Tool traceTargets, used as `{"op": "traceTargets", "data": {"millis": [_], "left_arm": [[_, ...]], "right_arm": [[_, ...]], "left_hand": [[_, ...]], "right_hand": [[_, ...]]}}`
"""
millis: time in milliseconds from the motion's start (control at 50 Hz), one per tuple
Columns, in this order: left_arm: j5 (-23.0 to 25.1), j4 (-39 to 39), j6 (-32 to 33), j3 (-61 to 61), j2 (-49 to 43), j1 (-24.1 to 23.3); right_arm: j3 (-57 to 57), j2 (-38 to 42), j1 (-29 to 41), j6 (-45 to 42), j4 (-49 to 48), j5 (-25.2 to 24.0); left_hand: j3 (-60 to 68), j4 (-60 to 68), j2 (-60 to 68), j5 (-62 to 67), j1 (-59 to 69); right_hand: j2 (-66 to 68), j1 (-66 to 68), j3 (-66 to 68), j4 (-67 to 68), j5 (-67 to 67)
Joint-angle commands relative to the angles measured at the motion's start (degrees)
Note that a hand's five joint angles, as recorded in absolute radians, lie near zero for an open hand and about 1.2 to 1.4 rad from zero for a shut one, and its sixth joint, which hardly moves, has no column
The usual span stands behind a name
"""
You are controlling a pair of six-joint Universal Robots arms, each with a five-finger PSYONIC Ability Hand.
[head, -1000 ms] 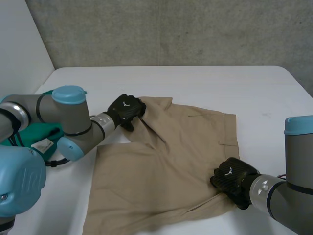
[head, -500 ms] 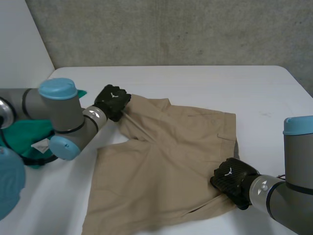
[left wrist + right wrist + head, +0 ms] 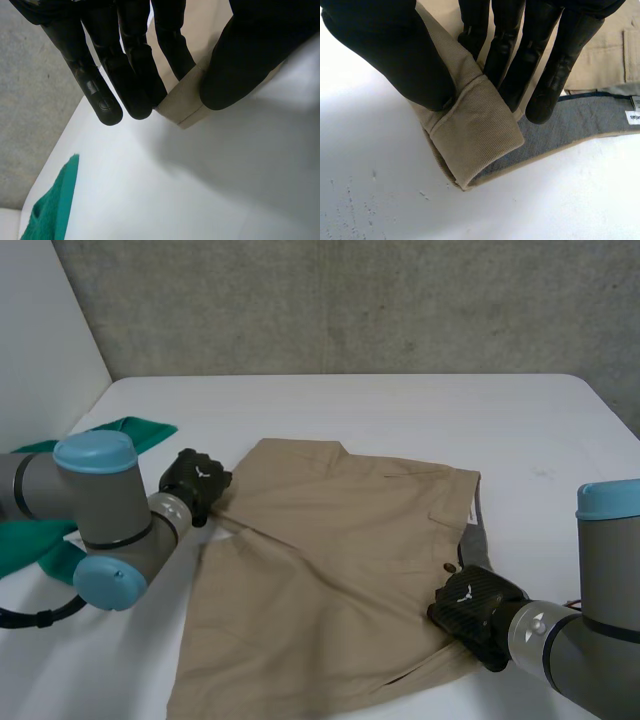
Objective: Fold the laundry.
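On the white table (image 3: 400, 410), khaki shorts (image 3: 330, 570) lie spread, apparently being readied for a fold.
Left hand (image 3: 195, 480) pinches a leg-hem corner and right hand (image 3: 470, 605) clamps the waistband corner; the next move likely calls for carrying one side across evenly.

Moved: left hand (image 3: 195, 480), off the tan shorts (image 3: 330, 570) to their edge nearest the green cloth (image 3: 130, 432). Shorts leg: drawn out flat toward the green cloth. Newly exposed: grey waistband lining (image 3: 478, 538), far side from the cloth.
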Motion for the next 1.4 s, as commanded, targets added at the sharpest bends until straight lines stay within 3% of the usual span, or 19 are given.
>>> {"op": "traceTargets", "data": {"millis": [20, 60, 160, 200, 340, 500, 580, 660, 820, 1020, 1100, 1120, 1260, 1400], "left_arm": [[-1.2, -0.2, 0.2, -0.5, 0.4, -0.1], [-1.4, -0.3, -0.1, -0.6, 0.7, -0.2], [-1.8, 0.2, -0.2, -2.2, 2.9, -0.2], [-1.9, 0.2, -0.3, -2.7, 3.8, -0.3], [-1.8, 0.3, -4.9, -7.5, 12.7, -0.8], [-1.1, -1.6, -21.8, -19.7, 30.5, -1.6], [-0.9, -10.9, -28.5, -25.5, 38.0, -3.6], [-0.8, -20.0, -31.3, -28.2, 39.6, -5.8], [-0.8, -27.3, -34.7, -32.7, 39.5, -10.3], [-1.5, -24.9, -34.5, -34.9, 32.6, -11.9], [-2.3, -22.1, -34.3, -34.6, 28.8, -11.9], [-3.0, -21.1, -34.2, -34.2, 28.4, -12.0], [-5.9, -10.6, -30.3, -26.2, 28.8, -12.7], [-5.4, 3.2, -18.4, -14.0, 19.9, -12.2]], "right_arm": [[0.4, 0.0, -0.3, 0.0, 0.1, -0.1], [0.6, 0.0, -0.3, 0.0, 0.1, -0.1], [0.7, 0.0, -0.1, 0.0, 0.0, -0.2], [0.7, 0.0, -0.1, 0.0, -0.1, -0.3], [0.0, -0.1, -0.3, 2.4, -1.9, -0.4], [-1.9, -0.1, -0.5, 9.4, -4.7, -0.5], [-2.4, -0.1, -0.5, 12.5, -7.1, -0.4], [-2.5, -0.1, -0.8, 14.1, -9.1, -0.3], [-1.9, 0.0, -1.1, 14.4, -9.9, -0.2], [-1.3, 0.0, -1.4, 14.5, -10.4, -0.2], [-1.2, 0.0, -1.8, 14.5, -10.6, 0.0], [-1.2, -0.1, -2.2, 14.4, -10.5, 0.0], [-3.0, -0.7, -2.3, 13.7, -10.2, -0.6], [-7.6, -0.6, -2.1, 15.5, -15.3, 0.0]], "left_hand": [[12.0, 11.4, 11.6, 15.4, 15.7], [11.2, 10.5, 10.8, 14.6, 14.9], [-46.9, -47.5, -47.2, -43.5, -43.2], [-54.9, -55.5, -55.3, -51.5, -51.2], [-53.5, -54.1, -53.8, -50.0, -49.7], [-51.3, -51.9, -51.6, -47.9, -47.6], [-48.6, -49.2, -48.9, -45.2, -44.9], [-48.4, -49.0, -48.7, -45.0, -44.7], [-48.4, -49.0, -48.7, -45.0, -44.7], [-43.7, -44.3, -44.0, -40.3, -40.0], [-15.0, -15.6, -15.3, -11.6, -11.3], [11.7, 11.1, 11.4, 15.1, 15.4], [12.0, 11.4, 11.6, 15.4, 15.7], [12.0, 11.4, 11.6, 15.4, 15.7]], "right_hand": [[12.6, 23.5, 12.4, 11.7, 12.6], [12.6, 23.5, 12.4, 11.7, 12.6], [12.6, 23.5, 12.4, 11.7, 12.6], [12.6, 23.5, 12.4, 11.7, 12.6], [12.6, 23.5, 12.4, 11.7, 12.6], [12.6, 23.5, 12.4, 11.7, 12.6], [12.6, 23.5, 12.4, 11.7, 12.6], [12.6, 23.5, 12.4, 11.7, 12.6], [12.6, 23.5, 12.4, 11.7, 12.6], [12.6, 23.5, 12.4, 11.7, 12.6], [12.6, 23.5, 12.4, 11.7, 12.6], [12.6, 23.5, 12.4, 11.7, 12.6], [12.6, 23.5, 12.4, 11.7, 12.6], [12.6, 23.5, 12.4, 11.7, 12.6]]}}
